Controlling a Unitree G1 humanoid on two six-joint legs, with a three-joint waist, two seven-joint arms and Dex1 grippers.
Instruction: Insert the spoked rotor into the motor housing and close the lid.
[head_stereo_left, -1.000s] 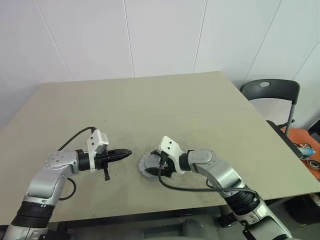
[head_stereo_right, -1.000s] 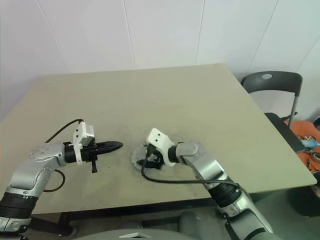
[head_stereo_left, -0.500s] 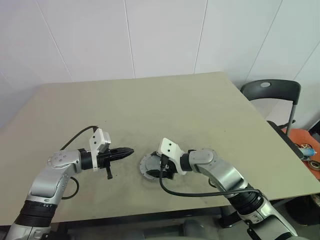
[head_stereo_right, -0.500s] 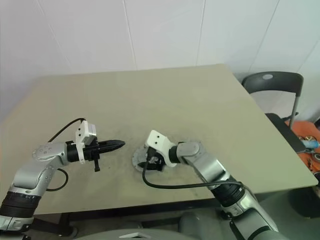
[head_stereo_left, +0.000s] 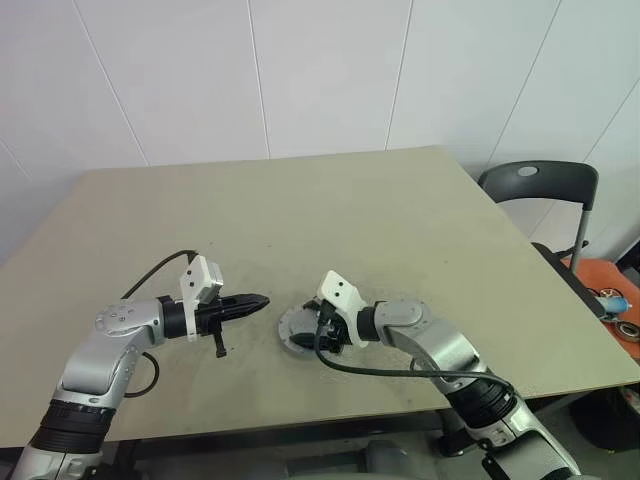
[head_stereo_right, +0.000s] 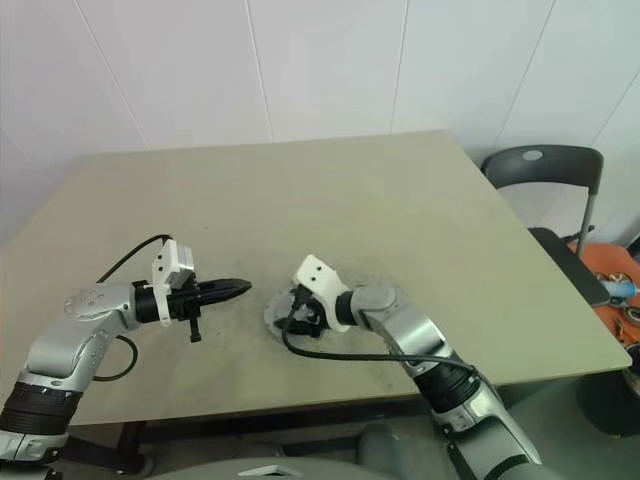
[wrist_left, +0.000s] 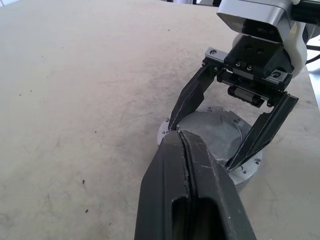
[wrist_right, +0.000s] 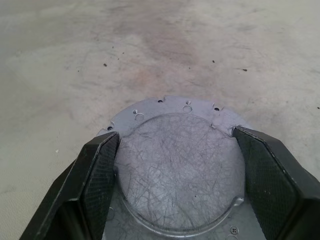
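Note:
The lid, a grey metal disc with a scratched raised face and a holed, notched flange, lies flat on the table near its front edge. My right gripper reaches over it from the right. Its two black fingers press against opposite sides of the raised round part, so it is shut on the lid. My left gripper is shut with nothing in it, and its tip hovers just left of the lid. The spoked rotor and the motor housing are hidden.
A dark grey chair stands off the table's right side. Orange and dark items lie on the floor beyond it. The table's front edge runs close below both arms, and a white wall stands behind.
My right wrist has turned slightly while its fingers stay on the lid. The left gripper has moved slightly. The whole picture has shifted a little.

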